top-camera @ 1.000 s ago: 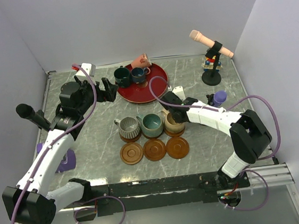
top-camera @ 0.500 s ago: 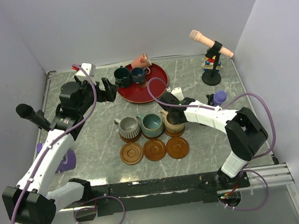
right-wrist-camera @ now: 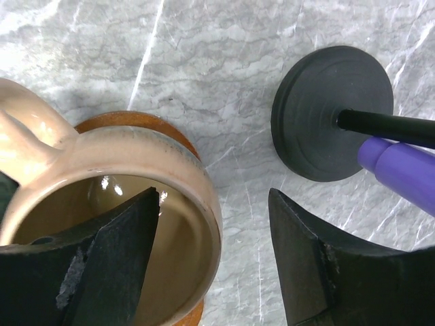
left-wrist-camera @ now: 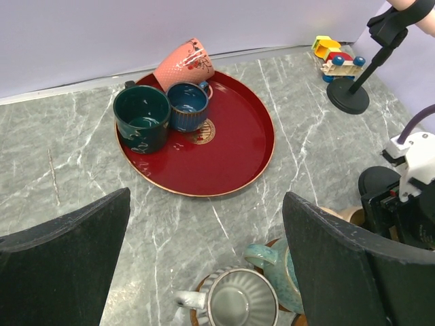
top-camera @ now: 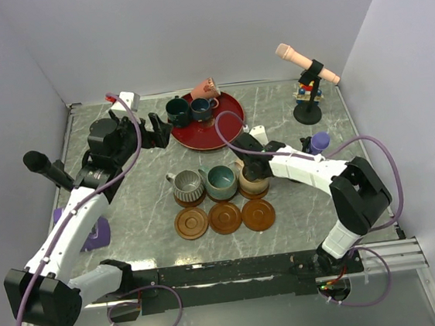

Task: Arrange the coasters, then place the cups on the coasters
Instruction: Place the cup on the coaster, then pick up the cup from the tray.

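No words, numbers, brand names or labels can be read in any view. The nearest thing to a sign is a small gold round emblem (left-wrist-camera: 202, 132) at the middle of the red plate (left-wrist-camera: 234, 159), seen from the left wrist; it is too small and blurred to tell whether it holds letters. The pink cup (left-wrist-camera: 182, 62) lying on its side at the plate's far edge carries a dark red painted pattern, which looks like a drawing and not writing.
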`<control>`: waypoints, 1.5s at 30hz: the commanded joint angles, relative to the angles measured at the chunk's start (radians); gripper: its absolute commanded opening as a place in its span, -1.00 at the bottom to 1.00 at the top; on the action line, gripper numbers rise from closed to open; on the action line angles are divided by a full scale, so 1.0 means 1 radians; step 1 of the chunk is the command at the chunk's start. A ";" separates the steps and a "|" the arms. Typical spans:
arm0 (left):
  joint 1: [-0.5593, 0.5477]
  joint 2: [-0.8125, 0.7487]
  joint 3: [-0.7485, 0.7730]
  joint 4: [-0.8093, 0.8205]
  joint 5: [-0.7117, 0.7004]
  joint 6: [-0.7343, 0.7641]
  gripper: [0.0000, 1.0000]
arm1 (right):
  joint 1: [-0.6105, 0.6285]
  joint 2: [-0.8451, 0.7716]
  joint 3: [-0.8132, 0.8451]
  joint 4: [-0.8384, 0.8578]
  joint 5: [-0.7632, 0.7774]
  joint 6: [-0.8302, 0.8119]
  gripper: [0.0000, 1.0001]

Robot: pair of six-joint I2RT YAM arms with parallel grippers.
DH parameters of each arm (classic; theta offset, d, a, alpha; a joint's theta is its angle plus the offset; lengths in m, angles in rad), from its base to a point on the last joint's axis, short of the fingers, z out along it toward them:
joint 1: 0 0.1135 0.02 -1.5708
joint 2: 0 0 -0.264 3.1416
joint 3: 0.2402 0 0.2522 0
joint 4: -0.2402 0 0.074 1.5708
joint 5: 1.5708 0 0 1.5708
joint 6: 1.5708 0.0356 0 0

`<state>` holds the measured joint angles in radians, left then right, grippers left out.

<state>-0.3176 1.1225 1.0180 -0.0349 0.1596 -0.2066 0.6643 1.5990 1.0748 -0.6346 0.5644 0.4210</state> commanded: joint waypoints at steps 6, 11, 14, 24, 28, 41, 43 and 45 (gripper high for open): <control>0.005 0.003 0.021 0.003 -0.029 -0.030 0.93 | 0.000 -0.125 0.045 -0.008 0.022 -0.028 0.46; 0.005 0.068 0.031 -0.002 -0.187 -0.117 0.93 | 0.004 -0.229 0.030 0.012 0.002 -0.103 0.44; 0.005 0.173 0.112 -0.039 -0.212 -0.175 0.94 | 0.003 -0.322 0.016 0.038 -0.004 -0.152 0.44; 0.057 0.741 0.591 -0.144 -0.224 -0.223 0.96 | -0.002 -0.453 0.056 0.032 0.003 -0.131 0.37; 0.068 0.962 0.838 -0.269 -0.244 -0.192 0.91 | 0.000 -0.542 -0.010 0.085 -0.059 -0.129 0.33; 0.094 1.191 1.027 -0.256 -0.149 -0.149 0.42 | 0.001 -0.649 -0.072 0.104 -0.173 -0.152 0.27; 0.094 1.215 1.041 -0.278 -0.157 -0.142 0.22 | 0.000 -0.659 -0.082 0.111 -0.192 -0.154 0.26; 0.094 1.229 1.041 -0.286 -0.155 -0.129 0.09 | 0.000 -0.671 -0.095 0.121 -0.208 -0.154 0.26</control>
<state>-0.2230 2.3234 2.0144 -0.3046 -0.0196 -0.3664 0.6643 0.9707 0.9955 -0.5728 0.3958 0.2825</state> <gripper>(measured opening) 0.593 0.634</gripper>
